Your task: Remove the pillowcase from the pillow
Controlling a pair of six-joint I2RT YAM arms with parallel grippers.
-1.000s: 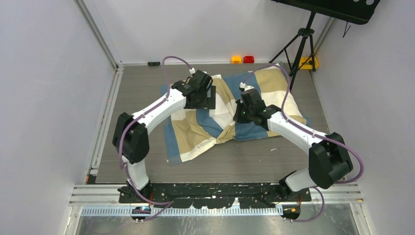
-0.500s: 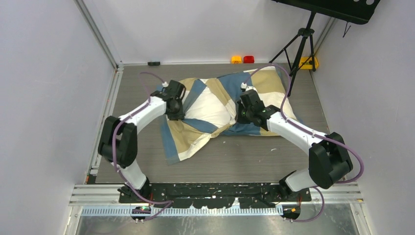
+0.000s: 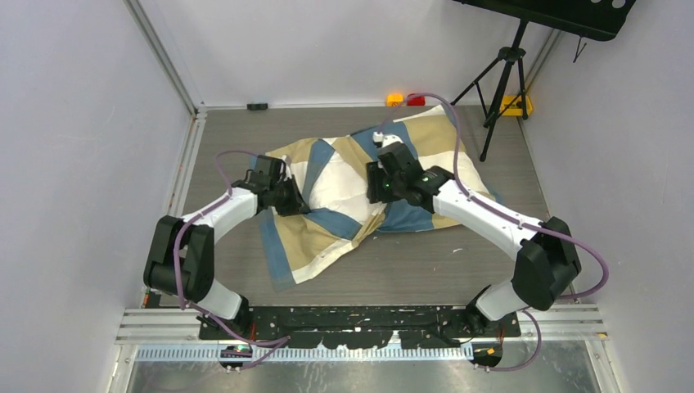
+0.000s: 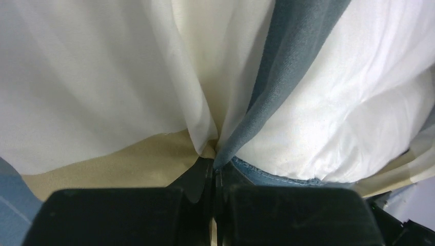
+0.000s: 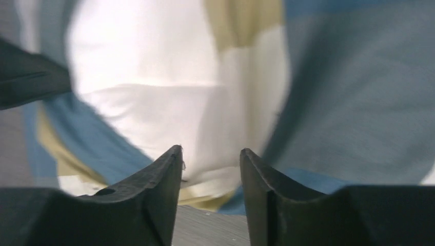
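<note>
Left gripper [image 4: 214, 173] — jaws closed tight on a pinched fold of the pillowcase [image 3: 344, 176]. The cloth gathers into soft pleats that fan outward from the pinch point. The grip sits in the left part of the cover.

Right gripper [image 5: 210, 160] — jaws apart, nothing between them. The dark, tapered fingertips [image 5: 172, 169] stand over the middle of the cover. Contact with the cloth cannot be confirmed.

Pillowcase: thin matte woven fabric in large blocks of blue, tan and white. The white panels look faintly translucent in the left wrist view. It lies on the grey wood-grain table [image 3: 237, 135], running from the middle toward the far right corner. The far right part is plump and rounded. The near left part lies flat and creased, with one loose corner trailing toward the near edge.

Pillow: only partly covered by the case, so some of its own bright white surface shows in the opening.
</note>
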